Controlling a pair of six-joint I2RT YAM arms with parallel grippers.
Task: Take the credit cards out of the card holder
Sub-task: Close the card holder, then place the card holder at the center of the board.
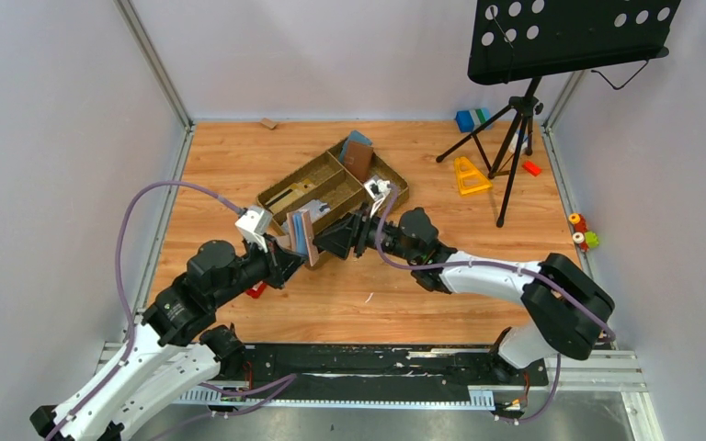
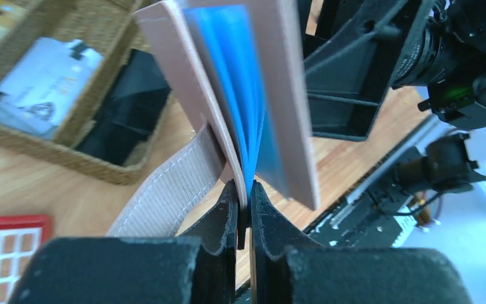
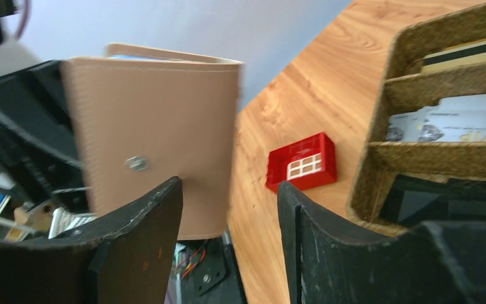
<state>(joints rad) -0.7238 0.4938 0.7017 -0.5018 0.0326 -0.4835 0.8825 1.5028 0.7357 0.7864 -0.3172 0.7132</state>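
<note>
- The left gripper [image 2: 243, 212] is clenched on the bottom edge of the card holder [image 2: 228, 95], with both fingers pressed against the spine fold.
- The card holder stands upright off the table [image 1: 239, 156], near the middle of the top view and just at 6 o'clock of the woven tray [image 1: 301, 172].
- It is tan outside and slightly fanned open, so blue inner leaves show between the covers. I cannot tell whether any cards sit among them.
- Its closing tab [image 2: 164, 190] hangs loose toward 7 o'clock in the left wrist view, beside the left finger.
- The right gripper [image 3: 228, 215] is released, its jaws standing well apart and clamping nothing.
- It faces the holder's outer cover from the 3 o'clock side in the top view. The cover's lower corner and a metal snap stud [image 3: 137, 163] lie just beyond its left finger.
- The red grid-patterned block [image 3: 302, 161] lies flat on the wood at 7 o'clock of the holder, partly under the left arm in the top view.
- The woven tray has several compartments. One holds white printed cards [image 3: 455, 123], and the one next to it holds something flat and black.
- A music stand [image 1: 570, 37] rises at 1 o'clock of the table.
- Near the stand's legs are a yellow triangular frame [image 1: 470, 176] and a blue block [image 1: 465, 120].
</note>
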